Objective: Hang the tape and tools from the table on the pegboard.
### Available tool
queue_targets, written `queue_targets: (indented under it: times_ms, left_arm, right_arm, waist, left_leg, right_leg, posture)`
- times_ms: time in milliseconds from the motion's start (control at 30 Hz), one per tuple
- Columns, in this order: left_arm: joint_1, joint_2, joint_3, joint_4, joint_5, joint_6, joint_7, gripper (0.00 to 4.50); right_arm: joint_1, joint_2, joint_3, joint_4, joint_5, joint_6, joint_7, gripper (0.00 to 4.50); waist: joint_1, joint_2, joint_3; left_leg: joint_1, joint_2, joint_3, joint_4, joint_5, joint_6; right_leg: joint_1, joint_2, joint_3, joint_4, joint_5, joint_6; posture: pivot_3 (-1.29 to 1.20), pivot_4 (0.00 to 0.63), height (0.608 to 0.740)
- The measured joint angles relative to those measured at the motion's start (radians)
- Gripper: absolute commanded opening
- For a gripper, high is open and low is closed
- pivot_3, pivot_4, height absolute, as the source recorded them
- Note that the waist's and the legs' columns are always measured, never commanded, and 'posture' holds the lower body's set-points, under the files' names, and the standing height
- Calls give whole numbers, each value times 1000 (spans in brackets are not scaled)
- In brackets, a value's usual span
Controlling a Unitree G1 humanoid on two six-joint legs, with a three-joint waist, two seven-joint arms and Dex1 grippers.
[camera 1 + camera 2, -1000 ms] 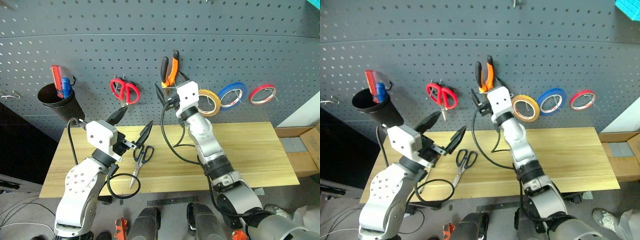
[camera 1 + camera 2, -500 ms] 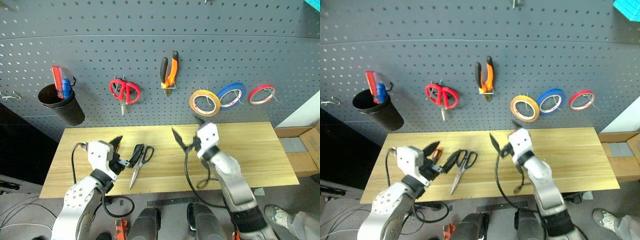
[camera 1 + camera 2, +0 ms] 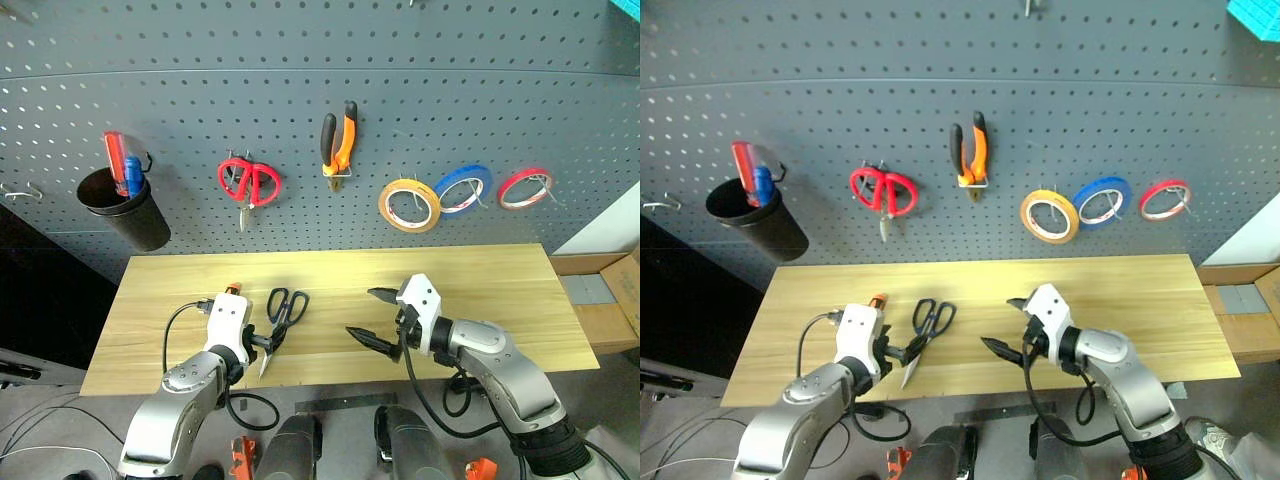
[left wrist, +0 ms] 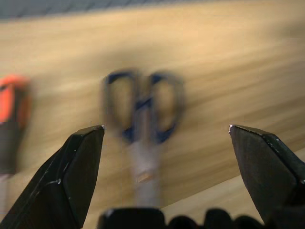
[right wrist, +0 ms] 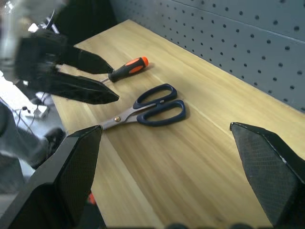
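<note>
Left to right on the dark grey perforated pegboard (image 3: 300, 90): orange-and-black-handled pliers (image 3: 339, 143) at 12 o'clock, tan-yellow tape ring (image 3: 409, 205) at 2 o'clock, both hung on hooks. Down on the light wooden plank table (image 3: 500, 290): small orange-handled screwdriver (image 5: 128, 68) at 8 o'clock, left pincer (image 3: 256, 343) spread wide, released, low over the blades of the dark blue-handled scissors (image 3: 279, 312) lying flat just beside the screwdriver. Right pincer (image 3: 372, 315) at 5 o'clock, likewise released, empty, hovering above bare planks, tips toward the scissors.
</note>
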Motion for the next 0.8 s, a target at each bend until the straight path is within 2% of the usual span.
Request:
queue_targets:
  times_ms: [133,300,667,800]
  left_arm:
    - [-40,-16,-47,4,23,48,17,4500]
    - [-117,-22,-91,100,70,66,29,4500]
    - [-152,-33,-102,171,117,127,44,4500]
    - [-163,-73,-111,213,125,175,59,4500]
  right_arm:
    - [-19,3,2,0,-3,-11,2,4452]
    - [-25,9,2,3,-11,-20,-19,4452]
    - [-38,6,2,16,-15,-21,-29,4452]
    - [-44,5,2,19,-17,-21,-35,4452]
  waist:
    - [2,0,1]
    - [3,0,4]
    - [2,-1,9]
    - [2,-1,11]
  left_leg:
    - [0,0,-1,0,0,0]
    - [0,0,-1,0,0,0]
    - [-1,0,-1,0,0,-1]
    - [-1,0,-1,0,0,-1]
  right_leg:
    - [0,0,0,0,0,0]
    - [0,-1,0,0,0,0]
    - [-1,-1,0,0,0,0]
    - [-1,-1,0,0,0,0]
  posture:
    - [-16,289,740]
    - [-25,288,740]
    - [-30,291,740]
    - [-29,293,740]
